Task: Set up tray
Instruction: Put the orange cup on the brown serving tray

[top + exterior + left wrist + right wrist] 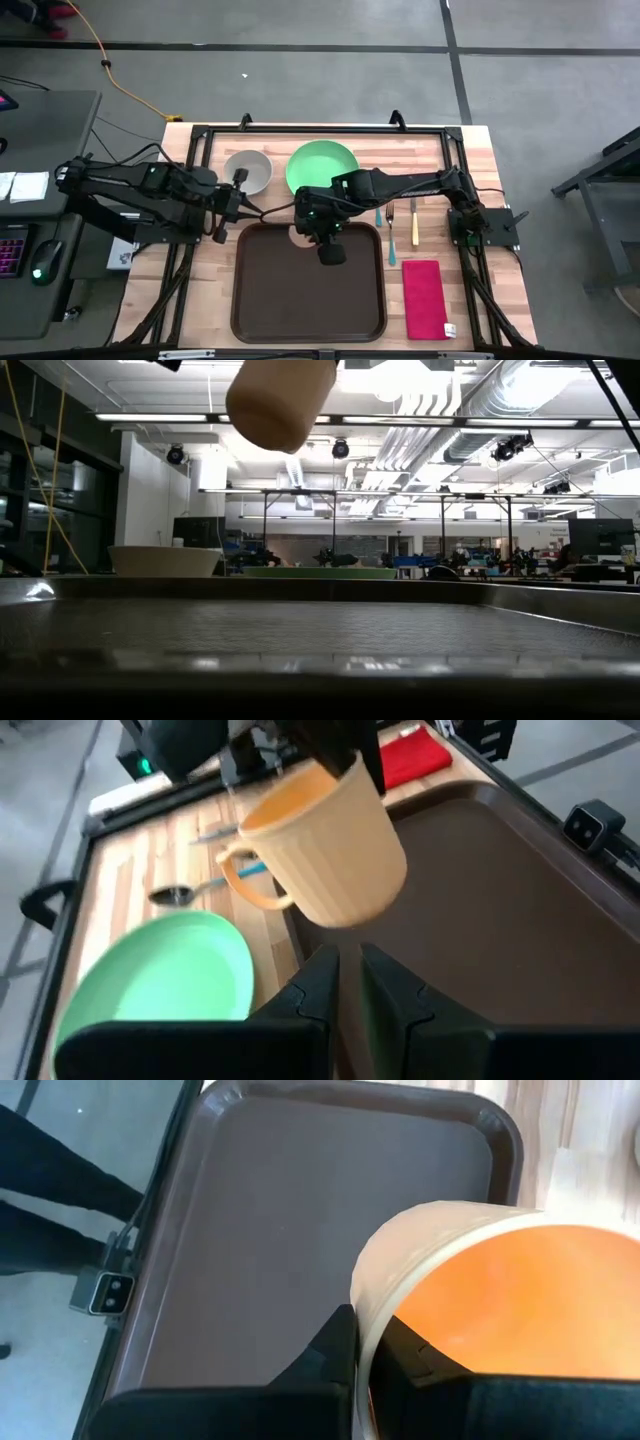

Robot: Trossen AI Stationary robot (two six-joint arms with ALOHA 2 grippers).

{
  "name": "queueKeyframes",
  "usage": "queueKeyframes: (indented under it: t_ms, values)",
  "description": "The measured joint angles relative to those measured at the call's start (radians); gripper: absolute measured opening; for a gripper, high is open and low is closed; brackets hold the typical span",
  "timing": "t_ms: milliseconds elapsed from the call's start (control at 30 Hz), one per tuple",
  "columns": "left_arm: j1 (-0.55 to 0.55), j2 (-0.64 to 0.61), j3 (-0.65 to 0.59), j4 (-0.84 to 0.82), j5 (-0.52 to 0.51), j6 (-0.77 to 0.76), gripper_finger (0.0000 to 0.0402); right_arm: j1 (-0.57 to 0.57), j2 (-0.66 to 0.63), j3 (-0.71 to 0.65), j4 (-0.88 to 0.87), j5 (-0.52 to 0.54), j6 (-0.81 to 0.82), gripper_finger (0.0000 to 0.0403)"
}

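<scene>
Step in hand: right gripper (365, 1370) carries a cream ribbed ceramic mug with a handle and orange inside (325, 845) above the large dark brown rectangular tray with raised rim (308, 320); judged as the placing of the mug.
Right gripper state: jaws closed tight, pinching the mug's rim wall, one finger inside and one outside, as the right wrist view shows.
Mug attitude: tilted, clear of the tray floor; the low view shows its base hanging in the air.
Tray position: directly beneath the right gripper, its bare floor spreading out below the mug.
Left gripper (350, 985): moving high above the table near the tray's far-left corner, jaws slightly parted, holding nothing.
Other ware: round light green plate (322, 165) and grey bowl (250, 168) lie beyond the right gripper, off the tray; cutlery (415, 240) and folded red napkin (425, 298) lie to its side on the wooden table (475, 170).
Next move, judged: lower the mug, level it so the base sits flat, then release.
</scene>
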Motion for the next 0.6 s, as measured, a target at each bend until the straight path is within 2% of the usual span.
queueKeyframes:
  t_ms: [233,433,600]
  values:
    - [0.000,-0.024,0.000,-0.134,-0.002,-0.069,0.0074,-0.001,0.016,0.001,0.050,0.002,-0.004,0.0000]
    - [0.000,-0.113,0.000,-0.283,-0.064,-0.155,0.0074,0.001,0.025,0.001,0.105,-0.006,-0.024,0.0000]
    - [0.000,-0.198,0.000,-0.336,-0.113,-0.173,0.0074,0.000,0.026,0.001,0.136,-0.005,-0.031,0.0000]
